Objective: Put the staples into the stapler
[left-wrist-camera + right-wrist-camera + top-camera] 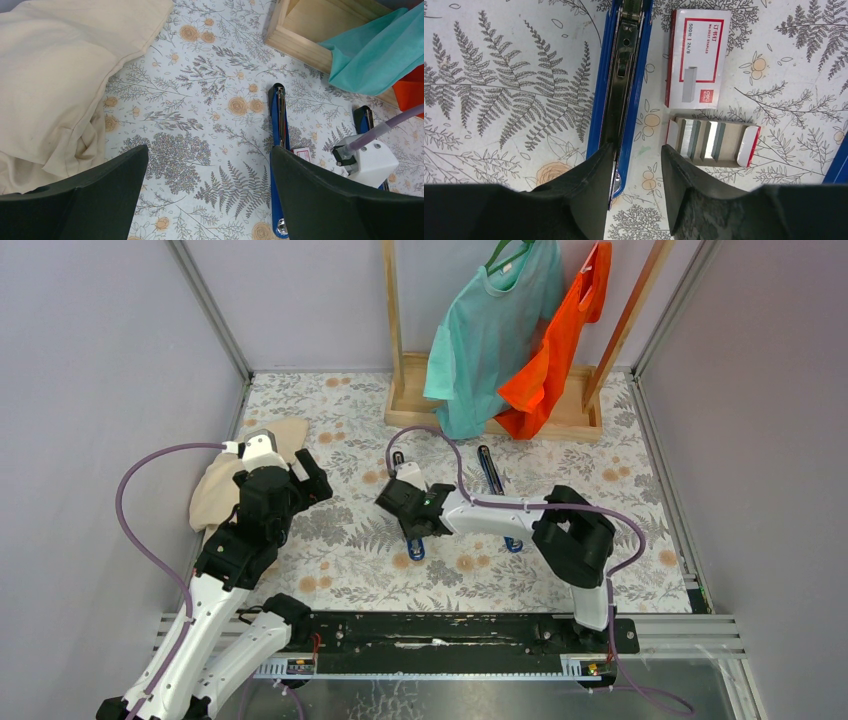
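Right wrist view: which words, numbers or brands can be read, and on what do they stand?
All on the white-and-red cardboard staple box:
"订书钉"
"STAPLES", item number before it too small
"500K", then "24/" with an unclear last digit
"deli"
The long blue metal stapler shows no text.

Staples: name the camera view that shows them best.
Right wrist view. The staples lie as grey strips in their open tray, close and sharp, beside the blue stapler. In the top external view the right arm covers them. The left wrist view shows only a box corner, no staples.
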Available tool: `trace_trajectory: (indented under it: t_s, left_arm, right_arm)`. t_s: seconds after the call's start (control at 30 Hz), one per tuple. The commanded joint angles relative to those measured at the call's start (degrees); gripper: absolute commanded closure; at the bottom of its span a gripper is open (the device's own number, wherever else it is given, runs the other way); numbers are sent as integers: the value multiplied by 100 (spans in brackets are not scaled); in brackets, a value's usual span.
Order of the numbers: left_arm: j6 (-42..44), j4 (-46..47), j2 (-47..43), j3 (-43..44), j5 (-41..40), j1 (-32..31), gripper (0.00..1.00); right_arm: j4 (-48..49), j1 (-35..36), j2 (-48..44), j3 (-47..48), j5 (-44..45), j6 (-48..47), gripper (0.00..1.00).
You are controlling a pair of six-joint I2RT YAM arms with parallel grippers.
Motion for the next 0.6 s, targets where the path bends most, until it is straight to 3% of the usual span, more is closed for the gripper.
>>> trace_trajectory:
  t_s: [0.0, 0.2, 0.57]
  left_arm:
    - [107, 403, -29, -56, -11, 65, 0]
    - [105, 416, -21, -69, 27, 66, 0]
    - [124, 442, 0, -69, 54, 65, 0]
  right_arm:
    - [-144, 74, -501, -40, -52, -159, 52]
    - [-163, -46, -746, -134, 211, -336, 51]
    - [419, -793, -1082, -1050, -374, -306, 55]
